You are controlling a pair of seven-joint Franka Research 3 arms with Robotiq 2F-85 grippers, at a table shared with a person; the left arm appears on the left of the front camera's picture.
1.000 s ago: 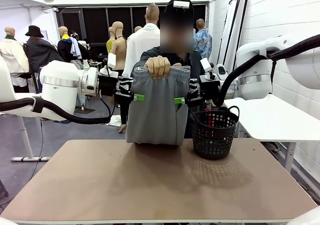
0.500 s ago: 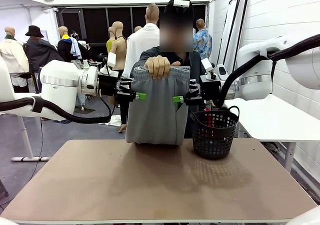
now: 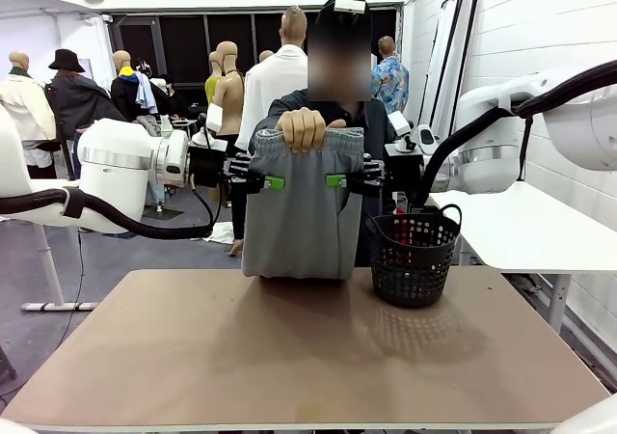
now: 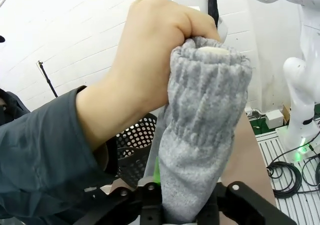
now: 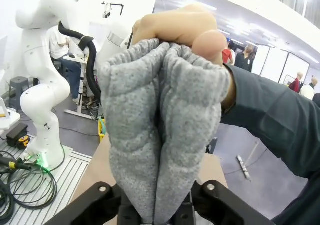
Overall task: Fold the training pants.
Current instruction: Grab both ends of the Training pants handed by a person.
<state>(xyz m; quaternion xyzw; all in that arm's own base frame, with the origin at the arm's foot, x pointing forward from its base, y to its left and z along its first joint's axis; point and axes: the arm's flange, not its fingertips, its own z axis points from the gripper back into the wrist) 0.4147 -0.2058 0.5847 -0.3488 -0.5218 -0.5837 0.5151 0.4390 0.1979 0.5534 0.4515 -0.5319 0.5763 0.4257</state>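
Observation:
The training pants [image 3: 294, 227], light grey with a gathered waistband, hang upright above the table's far edge. A person's hand [image 3: 304, 127] grips the bunched waistband from above. My left gripper [image 3: 273, 181] pinches the pants' left edge just below the waistband, and my right gripper [image 3: 336, 180] pinches the right edge at the same height. In the left wrist view the grey fabric [image 4: 205, 135] runs down between my left gripper's [image 4: 182, 212] black fingers. The right wrist view shows folded fabric [image 5: 160, 135] squeezed between my right gripper's [image 5: 157, 210] fingers, under the person's fist.
A black mesh basket [image 3: 415, 256] stands on the brown table [image 3: 289, 357] just right of the hanging pants, below my right arm. The person stands behind the pants at the far side. A white table lies off to the right.
Both grippers have closed inward from open onto the side edges of the pants. The green pads have moved toward each other. The person's hand and the pants have stayed put.

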